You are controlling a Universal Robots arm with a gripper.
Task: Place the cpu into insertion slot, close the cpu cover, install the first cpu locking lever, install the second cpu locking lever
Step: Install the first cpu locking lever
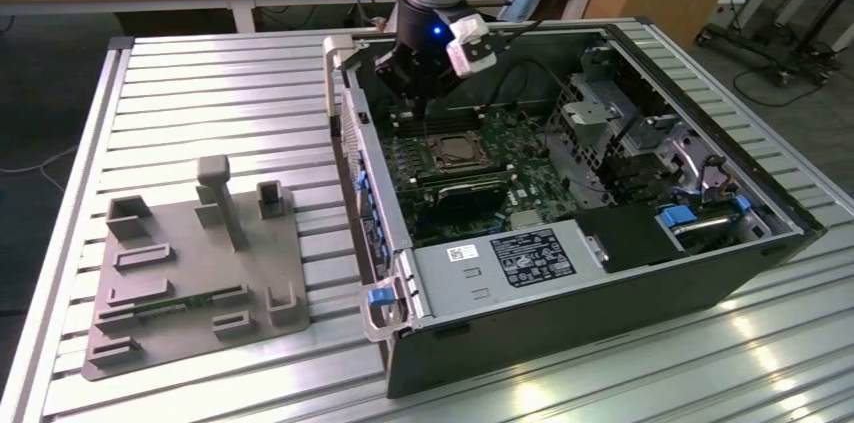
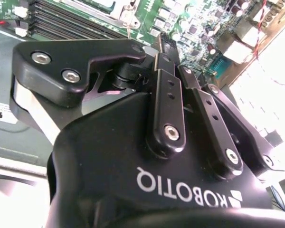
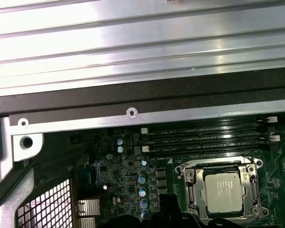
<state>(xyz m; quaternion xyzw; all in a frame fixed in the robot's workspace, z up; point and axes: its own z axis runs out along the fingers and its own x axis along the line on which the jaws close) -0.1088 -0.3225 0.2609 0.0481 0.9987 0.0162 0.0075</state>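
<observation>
The cpu (image 3: pixel 222 190) lies flat in the insertion slot (image 3: pixel 186 167) on the green board, its silver-grey top showing through the cut-out of the cpu cover (image 3: pixel 196 192), which lies down around it. In the exterior view the same cpu (image 1: pixel 462 150) sits inside the open computer case. My gripper (image 1: pixel 419 113) hangs a little above the board, just beyond the socket's far corner toward the exterior view's left. Its black fingers (image 2: pixel 164 95) run together to a narrow tip and look shut with nothing between them. How the locking levers stand is too small to make out.
Long black memory slots (image 3: pixel 204 137) run beside the socket. The case's side wall (image 1: pixel 350 143) rises close to the gripper. A silver-grey box with a white label (image 1: pixel 534 255) fills the case's near end. A grey parts fixture (image 1: pixel 187 263) sits on the slatted table.
</observation>
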